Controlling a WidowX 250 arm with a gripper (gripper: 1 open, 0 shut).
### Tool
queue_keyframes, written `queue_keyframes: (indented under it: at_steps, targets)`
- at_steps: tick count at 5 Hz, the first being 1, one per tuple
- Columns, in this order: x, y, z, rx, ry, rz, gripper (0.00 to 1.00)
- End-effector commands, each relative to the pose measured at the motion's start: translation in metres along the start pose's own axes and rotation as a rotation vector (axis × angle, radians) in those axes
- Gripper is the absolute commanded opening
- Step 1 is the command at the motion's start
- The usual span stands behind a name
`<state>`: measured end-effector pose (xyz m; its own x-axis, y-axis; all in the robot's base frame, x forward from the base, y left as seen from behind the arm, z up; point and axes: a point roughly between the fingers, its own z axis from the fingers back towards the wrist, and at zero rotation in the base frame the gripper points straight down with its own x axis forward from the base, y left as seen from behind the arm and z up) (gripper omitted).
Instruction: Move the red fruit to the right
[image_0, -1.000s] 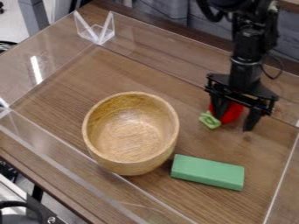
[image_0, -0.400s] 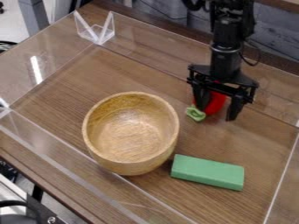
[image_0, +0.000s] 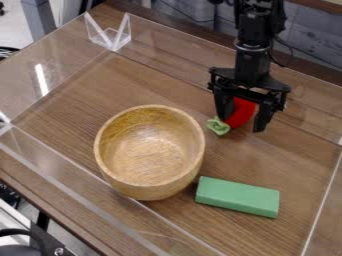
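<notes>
Now the gripper (image_0: 242, 118) stands wide open, straddling the red fruit (image_0: 230, 118) on the wooden table (image_0: 160, 85), right of the wooden bowl (image_0: 150, 151).

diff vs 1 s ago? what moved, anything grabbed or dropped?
The end effector moved left in frame, and the red fruit moved left along with it, between the open jaws. Whether it is gripped or just pushed, I can't tell. The bowl and green block stayed put.
</notes>
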<state>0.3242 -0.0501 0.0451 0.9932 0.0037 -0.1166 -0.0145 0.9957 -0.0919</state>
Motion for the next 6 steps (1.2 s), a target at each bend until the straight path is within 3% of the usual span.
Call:
queue_keyframes:
  at_steps: [1,6]
  targets:
    - [0.01,0.0003,0.0341,-0.009,-0.097,0.003,1.0]
    - [0.017,0.0053,0.0272,0.015,-0.083,0.01,1.0]
